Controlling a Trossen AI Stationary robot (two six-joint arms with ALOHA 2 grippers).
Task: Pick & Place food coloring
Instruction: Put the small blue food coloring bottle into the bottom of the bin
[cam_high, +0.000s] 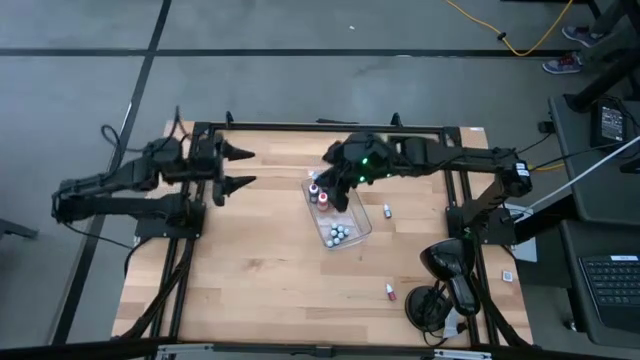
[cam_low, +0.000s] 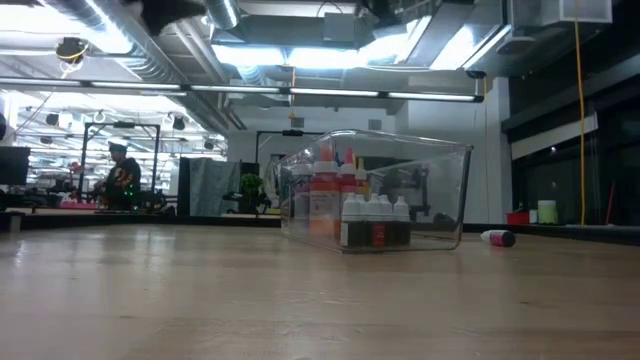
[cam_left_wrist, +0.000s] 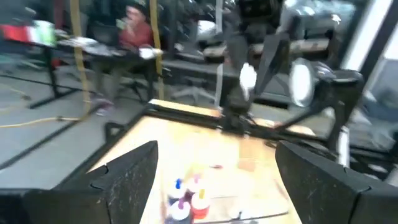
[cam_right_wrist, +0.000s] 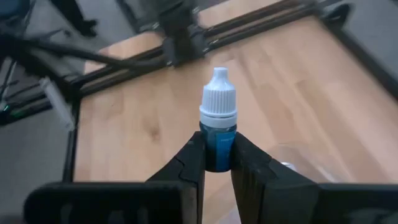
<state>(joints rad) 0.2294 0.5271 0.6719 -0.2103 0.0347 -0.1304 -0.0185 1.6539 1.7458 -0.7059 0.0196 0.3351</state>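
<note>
Overhead, the clear tray (cam_high: 357, 226) sits near the table's (cam_high: 250, 280) middle, holding upright bottles: red-and-pale ones at its far end (cam_high: 320, 193) and a pale-capped cluster (cam_high: 338, 236) at its near end. The right gripper (cam_high: 333, 183) hangs over the tray's far end, its fingers (cam_right_wrist: 186, 163) closed narrowly around a blue food coloring bottle (cam_right_wrist: 217, 127) with a white cap, held upright. 2 loose bottles lie on the wood: one (cam_high: 387, 211) just right of the tray, another (cam_high: 390, 291) well apart near the front edge. The left gripper (cam_high: 238, 168) is moving at the left side, fingers spread wide, with bare wood between it and the tray.
</note>
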